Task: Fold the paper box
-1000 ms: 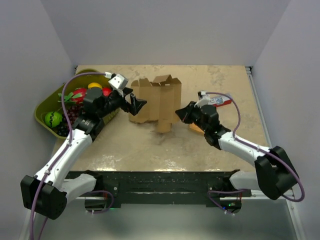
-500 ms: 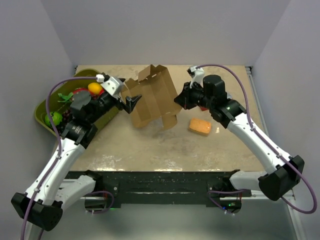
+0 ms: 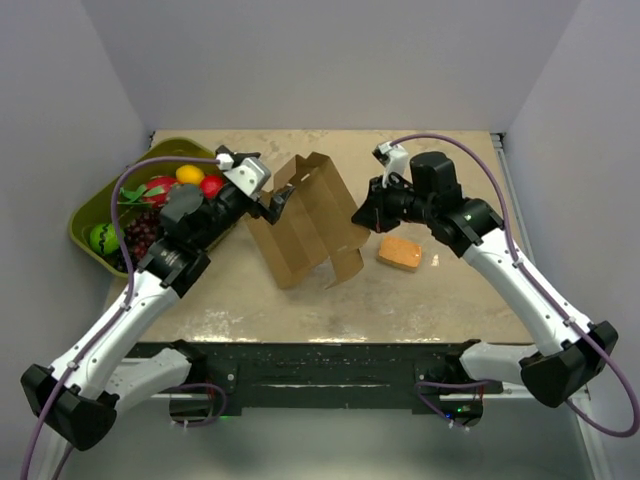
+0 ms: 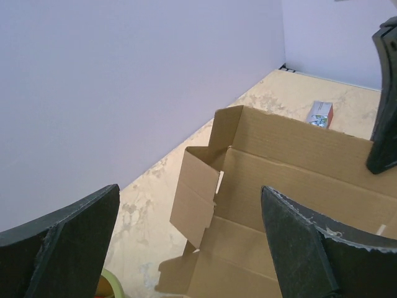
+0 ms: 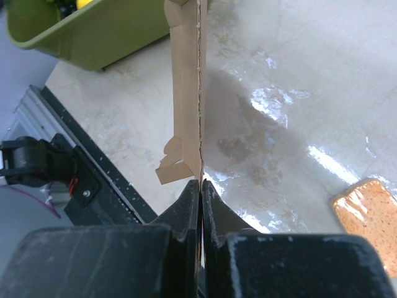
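Observation:
The paper box is a flat brown cardboard sheet with creases and flaps, held tilted above the table's middle. My right gripper is shut on its right edge. In the right wrist view the sheet runs edge-on out of that gripper, pinched between the closed fingers. My left gripper is open at the sheet's upper left edge. In the left wrist view the cardboard fills the space beyond the left gripper, with its fingers spread wide and nothing between them.
A green bin of toy fruit sits at the left table edge, right behind my left arm. An orange block lies on the table under my right arm. A red-and-white carton lies beyond the sheet. The black mounting rail borders the near edge.
The right gripper has lifted the sheet off the table and tilted it, raising that arm. The left gripper has risen, up to the sheet's upper left edge, still open.

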